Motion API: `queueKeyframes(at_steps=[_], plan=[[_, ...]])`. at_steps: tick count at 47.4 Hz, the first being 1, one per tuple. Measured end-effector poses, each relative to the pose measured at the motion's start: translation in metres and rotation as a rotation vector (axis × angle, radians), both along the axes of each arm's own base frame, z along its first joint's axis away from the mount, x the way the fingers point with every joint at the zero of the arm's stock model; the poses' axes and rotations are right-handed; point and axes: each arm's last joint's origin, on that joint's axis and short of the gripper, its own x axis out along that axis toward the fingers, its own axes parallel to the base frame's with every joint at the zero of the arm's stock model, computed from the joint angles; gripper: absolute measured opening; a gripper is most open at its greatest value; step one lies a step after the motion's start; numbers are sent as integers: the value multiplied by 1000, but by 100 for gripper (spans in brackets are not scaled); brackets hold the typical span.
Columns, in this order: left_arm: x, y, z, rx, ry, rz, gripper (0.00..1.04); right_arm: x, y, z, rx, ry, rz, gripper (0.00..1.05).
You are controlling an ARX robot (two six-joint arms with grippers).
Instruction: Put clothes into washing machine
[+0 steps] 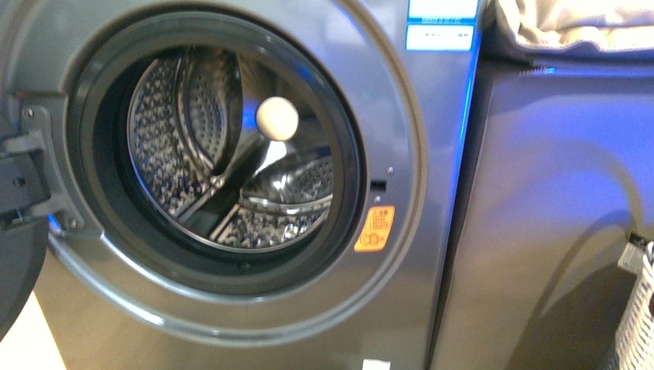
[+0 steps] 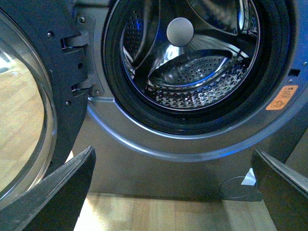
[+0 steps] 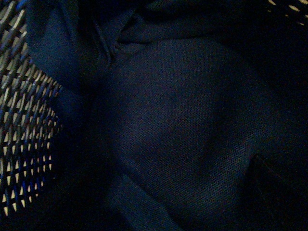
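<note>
Pick-up stage: the clothes (image 3: 183, 125) lie in a woven basket (image 3: 24, 125) at four o'clock from the washing machine's (image 1: 401, 254) open drum (image 1: 231, 154). The left gripper's (image 2: 173, 150) jaws are wide and empty; the right gripper's I cannot tell. Next: pinch fabric, lift.

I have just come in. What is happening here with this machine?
The washing machine stands with its door swung open and no clothes in its drum. The left gripper hangs open in front of it, holding nothing. The right wrist view is filled with dark navy clothes lying in a woven basket, so nothing is loaded yet.
</note>
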Motion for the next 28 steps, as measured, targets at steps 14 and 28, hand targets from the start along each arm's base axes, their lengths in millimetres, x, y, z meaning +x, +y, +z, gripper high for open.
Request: queueKeyframes(at_steps=[14, 28], plan=[[0, 0, 0, 0, 0, 0, 98, 4, -4, -29, 13, -3, 9, 97], [0, 0, 0, 0, 0, 0, 98, 10, -4, -41, 15, -61, -19, 97]])
